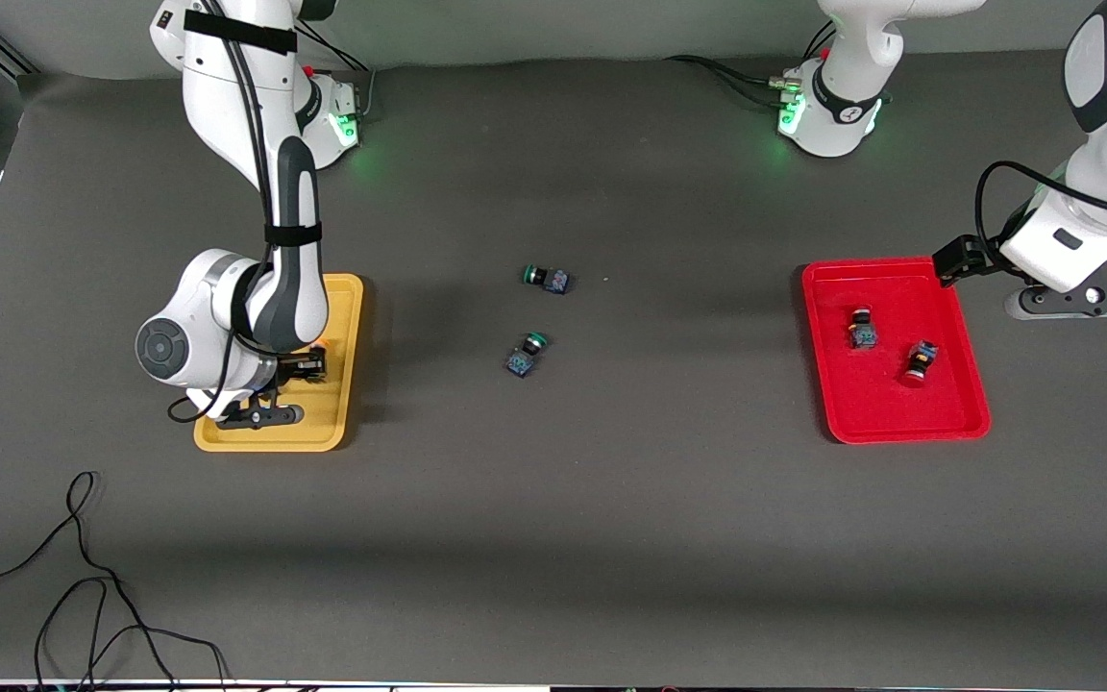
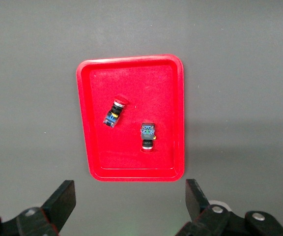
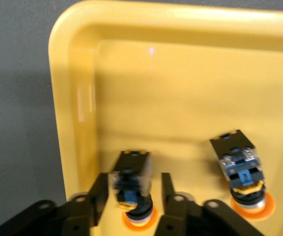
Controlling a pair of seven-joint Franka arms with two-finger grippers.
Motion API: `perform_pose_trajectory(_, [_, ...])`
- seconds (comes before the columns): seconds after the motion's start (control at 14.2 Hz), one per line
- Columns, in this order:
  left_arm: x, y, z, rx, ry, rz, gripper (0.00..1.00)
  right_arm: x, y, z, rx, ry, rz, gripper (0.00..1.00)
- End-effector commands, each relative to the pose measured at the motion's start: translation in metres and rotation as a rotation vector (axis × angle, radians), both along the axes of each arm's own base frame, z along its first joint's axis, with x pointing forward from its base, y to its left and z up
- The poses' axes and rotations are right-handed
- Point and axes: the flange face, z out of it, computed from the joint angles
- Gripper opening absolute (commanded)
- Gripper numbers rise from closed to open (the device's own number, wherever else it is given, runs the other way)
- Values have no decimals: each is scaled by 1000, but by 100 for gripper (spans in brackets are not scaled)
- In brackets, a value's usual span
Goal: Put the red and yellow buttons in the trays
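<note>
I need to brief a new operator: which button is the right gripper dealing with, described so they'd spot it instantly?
Find the yellow tray at the right arm's end of the table. Two yellow-capped buttons lie inside. It is the yellow button between the right gripper fingers; its twin lies free beside it.

No readable text, label, brand or number anywhere: none on arms, trays, buttons or table. Small markings on arm housings too tiny to make out.

Two trays, two red buttons, two yellow, two green-capped (loose).
</note>
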Motion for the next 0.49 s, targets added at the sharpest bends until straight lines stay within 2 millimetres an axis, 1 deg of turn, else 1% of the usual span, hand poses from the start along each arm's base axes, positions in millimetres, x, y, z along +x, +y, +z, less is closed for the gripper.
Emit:
perform_pose_trajectory(0.0, [1,-1,1,-11,12,-14,99,13,-2,23,40,-47,-22,100])
perform_pose_trajectory(0.14, [1,-3,1,-10,12,-17,99,27,-6,55,46,-87,-47,100])
perform_pose_trajectory(0.21, [1,-3,2,-10,13,-19,99,35,-6,77,48,-91,-68,100])
perform_pose_trajectory(0.35, [-1,-4,5,-10,19,-19,99,52,9,131,4,-81,-100,100])
perform_pose_trajectory(0.42, [0,-4,12,-10,18,-18,99,56,21,156,-17,-77,-106,100])
